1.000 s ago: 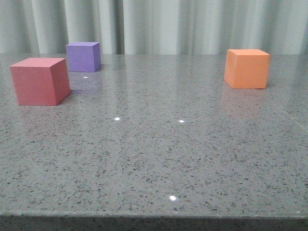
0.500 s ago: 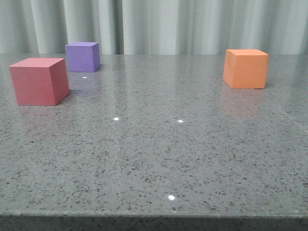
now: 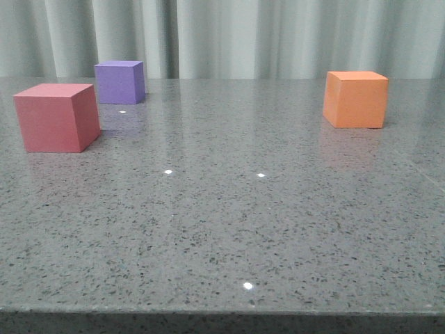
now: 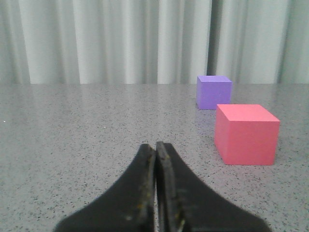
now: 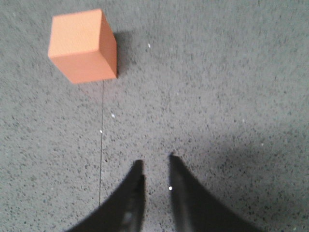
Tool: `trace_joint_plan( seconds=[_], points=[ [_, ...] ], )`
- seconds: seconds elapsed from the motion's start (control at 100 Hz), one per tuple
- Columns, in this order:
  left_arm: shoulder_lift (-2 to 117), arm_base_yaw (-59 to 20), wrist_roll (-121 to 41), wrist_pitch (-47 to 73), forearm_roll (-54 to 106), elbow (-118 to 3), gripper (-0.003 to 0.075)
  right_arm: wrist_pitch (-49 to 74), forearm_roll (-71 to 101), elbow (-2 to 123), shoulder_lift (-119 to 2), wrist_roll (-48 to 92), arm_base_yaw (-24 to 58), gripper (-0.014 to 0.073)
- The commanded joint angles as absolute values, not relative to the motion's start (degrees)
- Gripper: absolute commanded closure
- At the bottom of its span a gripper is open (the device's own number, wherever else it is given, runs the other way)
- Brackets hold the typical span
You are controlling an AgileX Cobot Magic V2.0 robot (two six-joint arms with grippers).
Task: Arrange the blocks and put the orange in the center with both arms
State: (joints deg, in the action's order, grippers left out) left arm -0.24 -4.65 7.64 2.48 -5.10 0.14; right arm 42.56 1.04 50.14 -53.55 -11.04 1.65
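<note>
Each pincer (image 4: 156, 183) (image 5: 155, 186) has 2 black, pointed, claw-like fingers.

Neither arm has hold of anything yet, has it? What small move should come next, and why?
Probably open the right gripper wider and ease it toward the orange cube. Its fingers hang over bare table with only a narrow gap and nothing between them, and the orange cube sits far right, away from the pinkish-red cube and purple cube.

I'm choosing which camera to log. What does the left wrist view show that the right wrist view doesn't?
Only the left wrist view shows the red cube, the purple cube behind it, the curtain, and the left gripper, shut. Only the right wrist view shows the orange cube and the right gripper, slightly open and empty. Both show the speckled grey table.
</note>
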Motion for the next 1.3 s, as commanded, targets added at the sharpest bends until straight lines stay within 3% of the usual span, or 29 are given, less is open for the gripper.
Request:
trace_joint_plan(
  seconds=[0.0,0.05,0.12,0.24,0.5,0.76,1.29],
  points=[
    [-2.31,-4.65,7.73,-2.13,-5.05,2.59,0.0741,41.00,0.99,52.10,-54.10,-10.80,1.42,0.0196],
    [-2.31,-4.65,7.73,-2.13,-5.05,2.59,0.0741,41.46,0.99,52.10,-54.10,-10.80,1.42,0.0050],
    [-2.31,-4.65,7.73,-2.13,-5.05,2.59,0.0741,41.45,1.06,52.10,-54.10,-10.80,1.42,-0.0078],
    [-2.31,-4.65,7.73,-2.13,-5.05,2.59,0.0741,41.67,3.39,52.10,-54.10,-10.74,1.42,-0.0036],
    [-2.31,-4.65,7.73,-2.13,-5.05,2.59,0.0741,41.74,5.40,56.98,-57.85,-10.56,4.21,-0.0035],
    [-2.31,-4.65,7.73,-2.13,-5.05,2.59,0.0741,40.12,4.39,67.79,-71.47,-7.52,9.42,-0.0035],
    [-2.31,-4.65,7.73,-2.13,-5.05,2.59,0.0741,39.99,0.32,89.50,-97.17,-7.52,11.20,-0.0035]
  ],
)
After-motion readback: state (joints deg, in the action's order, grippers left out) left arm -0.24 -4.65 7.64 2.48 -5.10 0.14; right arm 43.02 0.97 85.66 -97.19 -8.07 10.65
